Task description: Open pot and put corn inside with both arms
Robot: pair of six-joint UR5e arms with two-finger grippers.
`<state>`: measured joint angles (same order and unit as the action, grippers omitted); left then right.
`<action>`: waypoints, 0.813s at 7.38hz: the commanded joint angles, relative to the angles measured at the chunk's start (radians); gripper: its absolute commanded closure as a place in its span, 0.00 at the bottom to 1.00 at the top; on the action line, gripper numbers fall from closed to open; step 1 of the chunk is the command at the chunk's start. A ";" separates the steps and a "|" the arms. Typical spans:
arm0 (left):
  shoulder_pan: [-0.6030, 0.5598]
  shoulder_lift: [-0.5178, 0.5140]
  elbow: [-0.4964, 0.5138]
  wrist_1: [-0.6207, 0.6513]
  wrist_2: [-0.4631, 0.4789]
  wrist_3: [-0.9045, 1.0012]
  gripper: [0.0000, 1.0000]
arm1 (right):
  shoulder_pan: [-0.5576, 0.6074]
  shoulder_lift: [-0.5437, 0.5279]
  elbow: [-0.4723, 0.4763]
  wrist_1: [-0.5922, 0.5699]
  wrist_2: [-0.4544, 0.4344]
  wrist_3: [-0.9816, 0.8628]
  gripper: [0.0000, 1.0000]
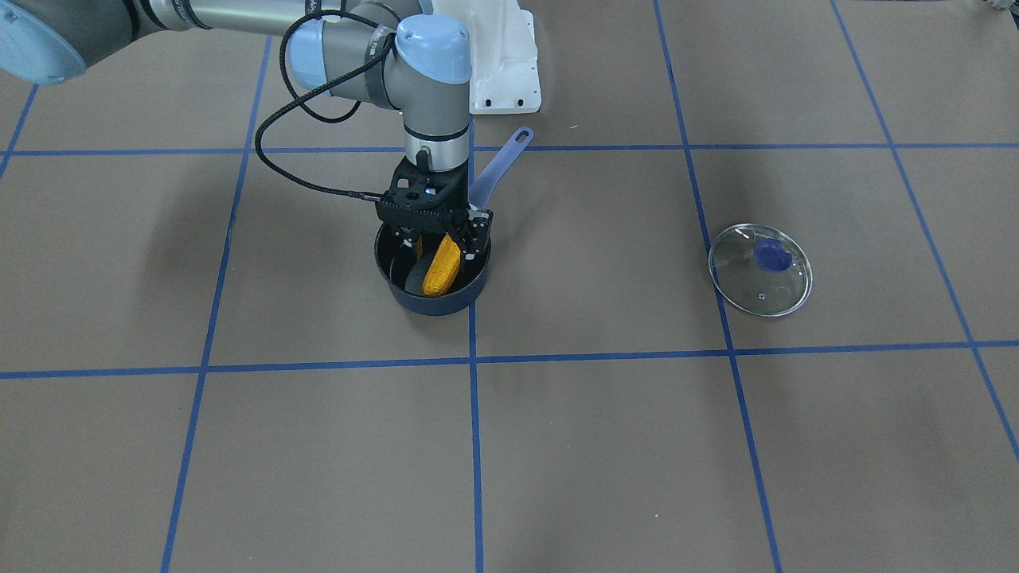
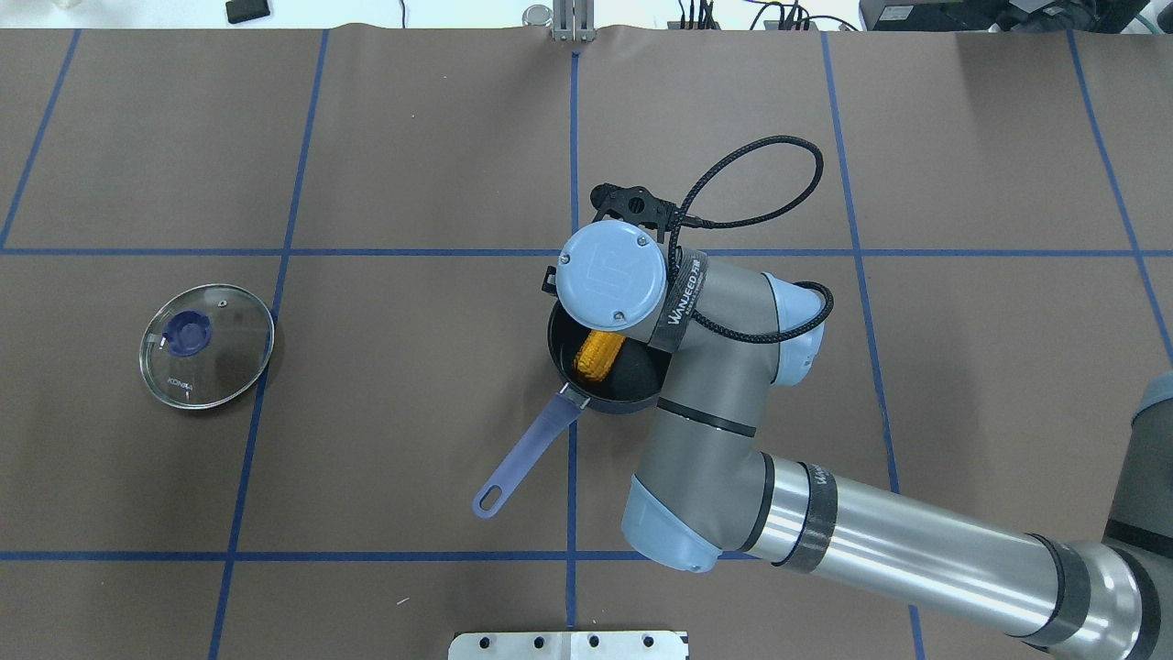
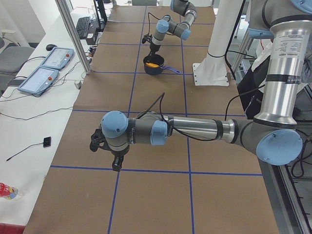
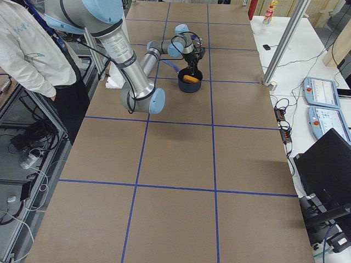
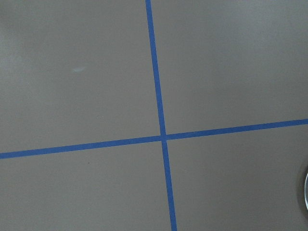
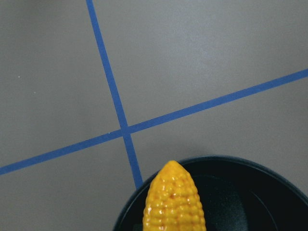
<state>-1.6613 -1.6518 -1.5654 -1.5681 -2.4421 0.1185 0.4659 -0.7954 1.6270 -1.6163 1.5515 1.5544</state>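
Exterior front-facing shows you the right end effector (image 1: 443,243) opening at the upper end of the corn (image 1: 442,268), which slants down inside the pot (image 1: 430,305) at mid worktop (image 1: 597,446). The glass lid (image 1: 760,270) lies well apart, on the robot's left. Your left end effector (image 3: 108,155) hovers above the worktop, and you cannot tell how far open it is.

My table (image 1: 605,446) is covered in brown sheeting crossed by blue tape lines (image 1: 475,446). Off one long side runs a white bench (image 3: 29,122) with 2 control tablets (image 3: 57,57), a keyboard (image 3: 84,24) and aluminium posts (image 3: 73,36); the light is flat and even.
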 commanded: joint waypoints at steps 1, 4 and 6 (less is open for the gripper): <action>0.000 0.007 0.004 0.000 0.000 0.001 0.02 | 0.069 0.002 0.034 -0.058 0.069 -0.028 0.00; 0.000 0.012 0.025 0.017 0.017 -0.035 0.02 | 0.309 -0.094 0.080 -0.151 0.293 -0.427 0.00; 0.005 0.050 0.010 0.008 0.067 -0.097 0.02 | 0.495 -0.200 0.080 -0.148 0.445 -0.802 0.00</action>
<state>-1.6600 -1.6266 -1.5528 -1.5583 -2.4034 0.0475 0.8403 -0.9250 1.7063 -1.7641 1.9001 0.9982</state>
